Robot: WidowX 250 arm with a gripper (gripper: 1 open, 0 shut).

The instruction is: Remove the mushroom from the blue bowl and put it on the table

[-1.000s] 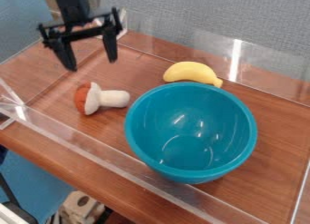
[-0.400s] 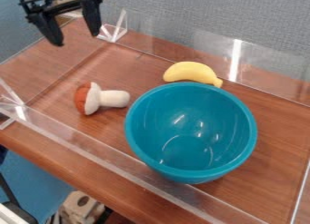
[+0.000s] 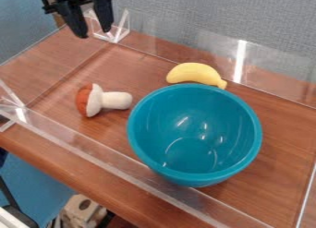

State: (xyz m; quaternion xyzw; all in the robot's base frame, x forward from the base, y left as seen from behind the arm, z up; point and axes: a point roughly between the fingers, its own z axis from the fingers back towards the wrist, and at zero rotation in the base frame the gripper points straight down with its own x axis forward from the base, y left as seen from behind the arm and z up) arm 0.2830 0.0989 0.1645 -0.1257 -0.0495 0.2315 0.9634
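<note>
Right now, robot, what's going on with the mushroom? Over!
Gripper up at the back corner, jaws apart, holding nothing. Mushroom lying on the table, beside the blue bowl. Bowl empty. Nothing in the way.

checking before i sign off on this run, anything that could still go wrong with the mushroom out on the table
The mushroom lies on its side on the table, close to the blue bowl. With its rounded cap it might roll if the table is bumped, perhaps against the bowl or the low clear wall in front. The gripper hangs at the top left near the back wall; a careless move could clip the acrylic there.
</note>
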